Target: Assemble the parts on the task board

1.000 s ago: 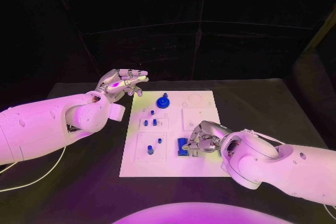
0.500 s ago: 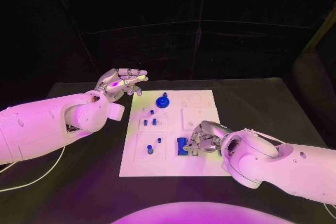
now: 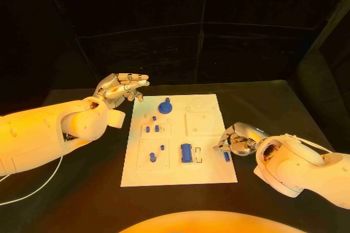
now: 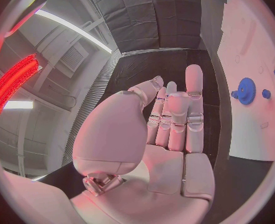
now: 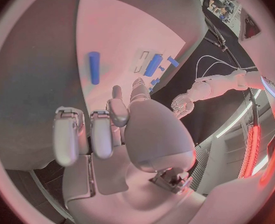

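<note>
The white task board (image 3: 208, 167) lies mid-table. On it stand a blue gear (image 3: 165, 107), several small blue pegs (image 3: 151, 128) and a long blue block (image 3: 186, 153). A short blue bar (image 3: 227, 156) lies at the board's right edge. My right hand (image 3: 234, 140) hovers well above that bar with its fingers loosely bent and nothing in them. In the right wrist view the right hand (image 5: 125, 129) is clear of the blue bar (image 5: 94, 67). My left hand (image 3: 122, 85) is raised beyond the board's far left corner, fingers straight, holding nothing. The left wrist view shows the left hand (image 4: 169, 129) beside the gear (image 4: 245, 90).
The black table (image 3: 277, 106) stretches around the board on all sides. A thin white cable (image 3: 33, 190) runs under my left arm at the near left.
My right hand has let go of the long blue block and moved right to the board's edge. The short blue bar now shows beneath it. The left hand has stayed put.
</note>
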Controlling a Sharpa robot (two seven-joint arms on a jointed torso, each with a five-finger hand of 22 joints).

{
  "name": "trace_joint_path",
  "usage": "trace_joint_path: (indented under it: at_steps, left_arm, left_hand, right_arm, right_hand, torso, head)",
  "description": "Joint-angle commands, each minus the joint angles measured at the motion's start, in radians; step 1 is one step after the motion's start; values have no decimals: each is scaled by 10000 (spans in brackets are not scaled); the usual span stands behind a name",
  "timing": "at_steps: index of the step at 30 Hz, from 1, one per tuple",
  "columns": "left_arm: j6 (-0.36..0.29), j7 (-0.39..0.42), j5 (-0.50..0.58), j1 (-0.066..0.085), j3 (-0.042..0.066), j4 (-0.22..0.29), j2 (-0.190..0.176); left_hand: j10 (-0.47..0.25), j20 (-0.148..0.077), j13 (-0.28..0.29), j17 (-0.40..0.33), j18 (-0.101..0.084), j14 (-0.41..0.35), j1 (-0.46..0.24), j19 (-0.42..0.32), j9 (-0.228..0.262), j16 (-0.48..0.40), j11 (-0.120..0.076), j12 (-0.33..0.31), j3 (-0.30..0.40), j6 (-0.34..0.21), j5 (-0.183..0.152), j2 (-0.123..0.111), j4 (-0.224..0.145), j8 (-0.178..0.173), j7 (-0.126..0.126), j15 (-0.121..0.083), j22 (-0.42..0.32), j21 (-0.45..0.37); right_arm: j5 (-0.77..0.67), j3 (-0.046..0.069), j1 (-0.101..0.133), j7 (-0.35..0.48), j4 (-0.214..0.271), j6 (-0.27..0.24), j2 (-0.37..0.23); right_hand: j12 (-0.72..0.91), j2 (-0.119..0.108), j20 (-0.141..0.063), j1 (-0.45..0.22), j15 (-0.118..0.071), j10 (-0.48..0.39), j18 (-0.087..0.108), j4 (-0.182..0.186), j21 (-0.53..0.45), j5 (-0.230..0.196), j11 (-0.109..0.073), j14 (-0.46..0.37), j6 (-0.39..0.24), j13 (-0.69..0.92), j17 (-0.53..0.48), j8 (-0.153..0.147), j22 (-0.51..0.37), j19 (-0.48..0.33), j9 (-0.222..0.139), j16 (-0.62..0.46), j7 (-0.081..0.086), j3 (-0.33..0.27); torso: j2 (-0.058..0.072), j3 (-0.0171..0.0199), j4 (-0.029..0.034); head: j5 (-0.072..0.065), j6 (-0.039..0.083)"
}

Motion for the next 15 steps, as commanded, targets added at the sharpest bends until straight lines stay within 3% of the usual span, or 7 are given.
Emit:
trace_joint_path:
  at_steps: [1,4,6,8,12,15]
  left_arm:
    - [78,43,9,13,5,23,17]
    - [79,44,9,13,4,13,32]
    - [79,47,9,12,3,4,45]
    - [85,51,9,12,3,0,61]
    - [99,53,9,10,1,-10,92]
    - [105,53,9,8,-1,-16,100]
  left_hand:
    - [-70,39,12,-16,134,-88,-87,-49,-5,-24,10,38,-55,-76,23,-4,-3,45,-16,-1,-12,-57]
    - [-70,39,12,-16,134,-88,-87,-49,-5,-24,10,38,-55,-76,23,-4,-3,45,-16,-1,-12,-57]
    - [-70,39,12,-16,134,-88,-87,-49,-5,-24,10,38,-55,-76,23,-4,-3,45,-16,-1,-12,-57]
    - [-70,39,12,-16,134,-88,-87,-49,-5,-24,10,38,-55,-76,23,-4,-3,45,-16,-1,-12,-57]
    - [-70,39,12,-16,134,-88,-87,-49,-5,-24,10,38,-55,-76,23,-4,-3,45,-16,-1,-12,-57]
    - [-70,39,12,-16,134,-88,-87,-49,-5,-24,10,38,-55,-76,23,-4,-3,45,-16,-1,-12,-57]
  right_arm:
    - [94,0,17,320,41,-229,-372]
    - [-1,-2,16,327,22,-200,-768]
    - [-65,-4,13,323,-22,-137,-922]
    - [-153,-7,9,307,-90,-61,-979]
    - [-274,-11,2,221,-239,83,-933]
    - [-412,-14,-3,142,-326,183,-855]
  right_hand:
    - [-63,-7,75,197,100,-7,-35,-77,-6,122,108,670,-32,-16,642,-136,1635,275,-60,-3,51,-44]
    - [-100,-50,93,267,121,-20,-35,-98,-7,253,135,668,-36,-30,638,-270,1637,274,-115,-7,83,-101]
    - [-120,-94,100,260,130,-29,-35,-93,-7,275,145,667,-35,-40,637,-313,1638,275,-132,-8,96,-147]
    - [-129,-109,103,256,132,-32,-37,-90,-5,279,148,668,-32,-45,643,-324,1643,278,-136,-6,98,-162]
    - [30,-164,112,237,138,32,-43,-73,10,310,149,673,34,80,667,-340,1667,298,-139,6,92,-225]
    - [294,-196,114,248,134,143,-53,-75,33,339,137,681,117,283,709,-332,1706,328,-132,28,75,-264]
  torso:
    - [22,5,-2]
    - [13,22,-32]
    - [-1,7,-51]
    - [11,-1,-47]
    - [16,21,-61]
    - [19,28,-19]
  head:
    - [-200,-40]
    - [-231,-50]
    - [-275,-71]
    - [-339,-57]
    - [-348,-61]
    - [-403,-52]
